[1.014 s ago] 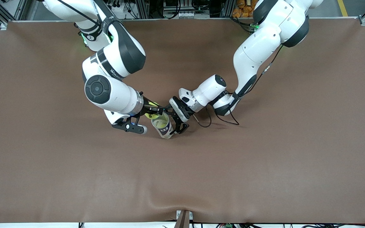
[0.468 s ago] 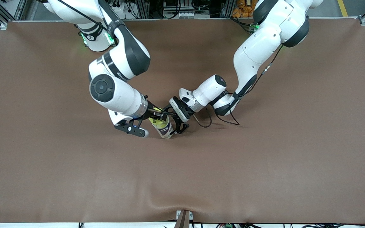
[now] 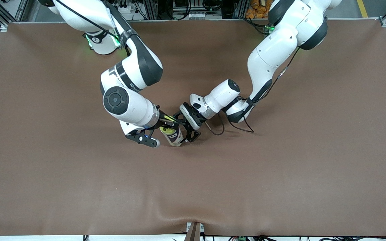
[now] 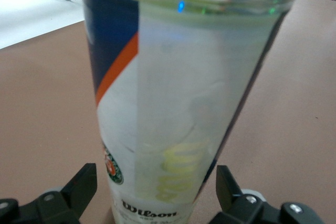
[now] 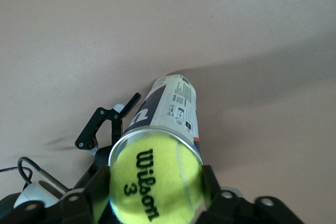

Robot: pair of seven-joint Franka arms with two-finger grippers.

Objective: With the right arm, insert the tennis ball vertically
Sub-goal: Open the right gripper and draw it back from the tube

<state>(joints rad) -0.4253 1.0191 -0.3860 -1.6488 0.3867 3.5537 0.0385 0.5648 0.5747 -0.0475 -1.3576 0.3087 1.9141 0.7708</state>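
Note:
A clear Wilson tennis-ball can (image 3: 177,137) stands upright mid-table. My left gripper (image 3: 182,129) is open around its lower part; in the left wrist view its fingers (image 4: 84,187) flank the can (image 4: 173,103), with my left gripper (image 4: 156,188) centred on it. My right gripper (image 3: 170,124) is over the can, opening around a yellow tennis ball (image 3: 168,130). In the right wrist view the ball (image 5: 157,182) is right in the can's open mouth, with the can body (image 5: 170,106) below it. A second ball shows faintly low inside the can (image 4: 181,169).
The brown table cover (image 3: 280,167) is bare around the can. A black cable (image 3: 233,126) loops on the table by the left wrist. The left gripper's finger (image 5: 102,124) shows beside the can in the right wrist view.
My right arm has moved down a little, lowering the ball at the can's mouth. The can and left gripper have stayed put.

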